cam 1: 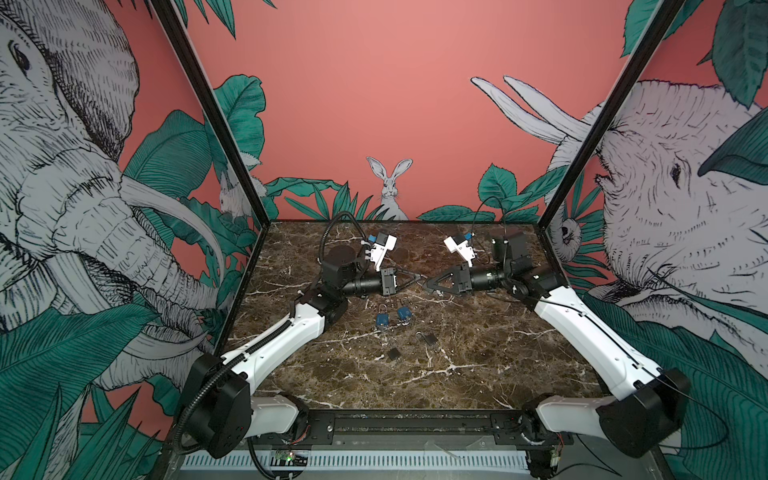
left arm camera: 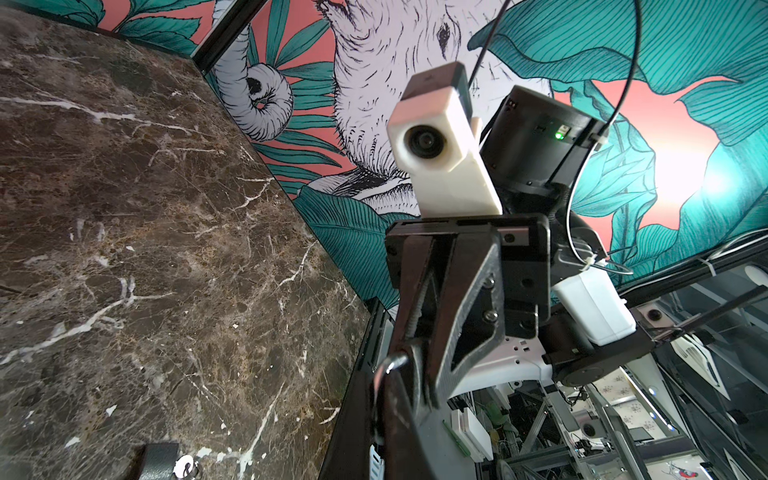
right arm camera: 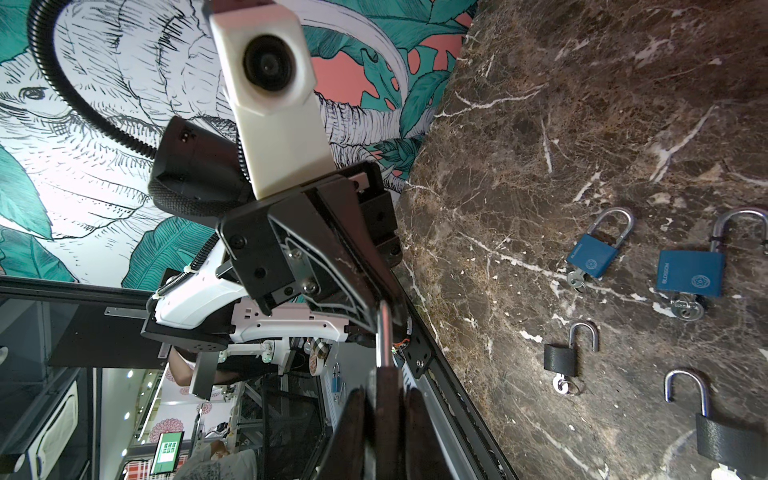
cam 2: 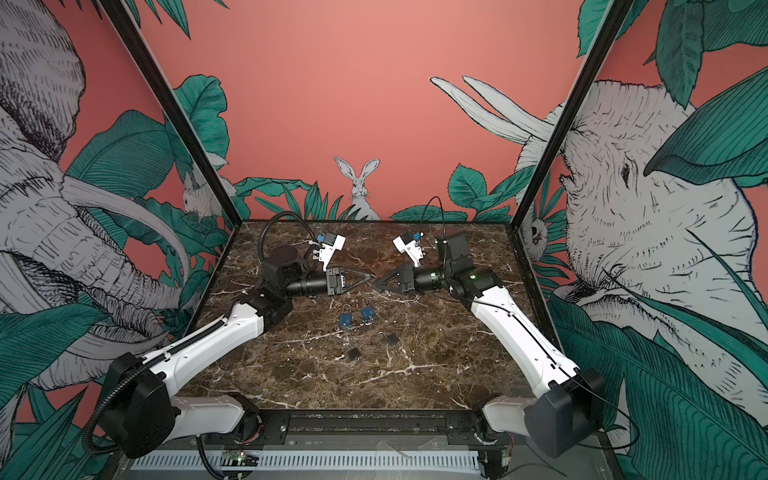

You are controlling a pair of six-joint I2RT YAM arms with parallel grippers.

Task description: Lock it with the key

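A black padlock (right arm camera: 387, 399) is held above the table's middle, its dark body pinched between my right gripper's fingers (right arm camera: 353, 432). My right gripper (right arm camera: 386, 419) is shut on it. Its silver shackle (right arm camera: 384, 332) sticks out towards my left gripper (right arm camera: 374, 309), which is shut on the shackle's bend (left arm camera: 392, 360). In both top views the two grippers meet tip to tip, left (cam 1: 414, 279) (cam 2: 367, 277) and right (cam 1: 426, 285) (cam 2: 376, 284). The key of this padlock is hidden.
On the marble table (cam 1: 478, 353) lie two blue padlocks (cam 1: 382, 320) (cam 1: 403, 312) and two black ones (cam 1: 430, 340) (cam 1: 393, 354), all open but one blue one. Keys stick out of some (right arm camera: 575, 280) (right arm camera: 688, 309) (right arm camera: 563, 384). All lie nearer the front than the grippers.
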